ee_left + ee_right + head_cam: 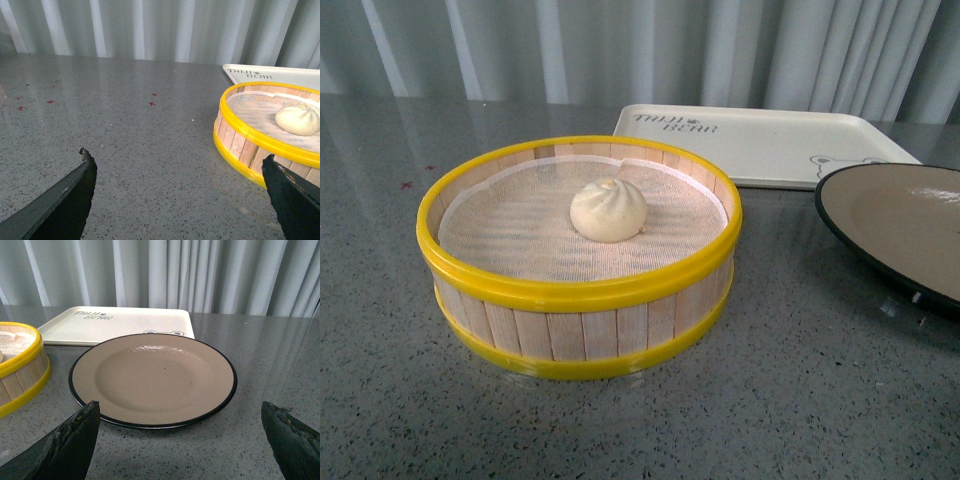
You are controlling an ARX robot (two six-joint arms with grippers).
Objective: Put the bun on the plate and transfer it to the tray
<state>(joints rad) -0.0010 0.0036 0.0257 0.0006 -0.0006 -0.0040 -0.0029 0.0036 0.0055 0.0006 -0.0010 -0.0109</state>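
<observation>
So the bun (608, 210) is found sitting mid-liner inside the round yellow-rimmed steamer basket (582, 292), pleats up, with nothing touching it. The basket is parked on the grey speckled desk (800, 390). Just behind it and over to the right, the cream tray (770, 145) is laid flat, with lettering at its left corner and a bit of a bear face at its near edge. The plate (905, 215) is set on the desk to the right of the basket, just in front of the tray, and is cut off by the edge of the front view.

The left jaws are spread wide open with nothing held, as seen in the left wrist view. Bare desk is framed between the two dark tips. The basket with the bun in it is seen ahead and off to one side, past one tip rather than between them.

The right jaws are also spread wide, nothing gripped. In the right wrist view the plate is framed between the two tips, a little ahead of them and untouched, with the tray just behind it.
</observation>
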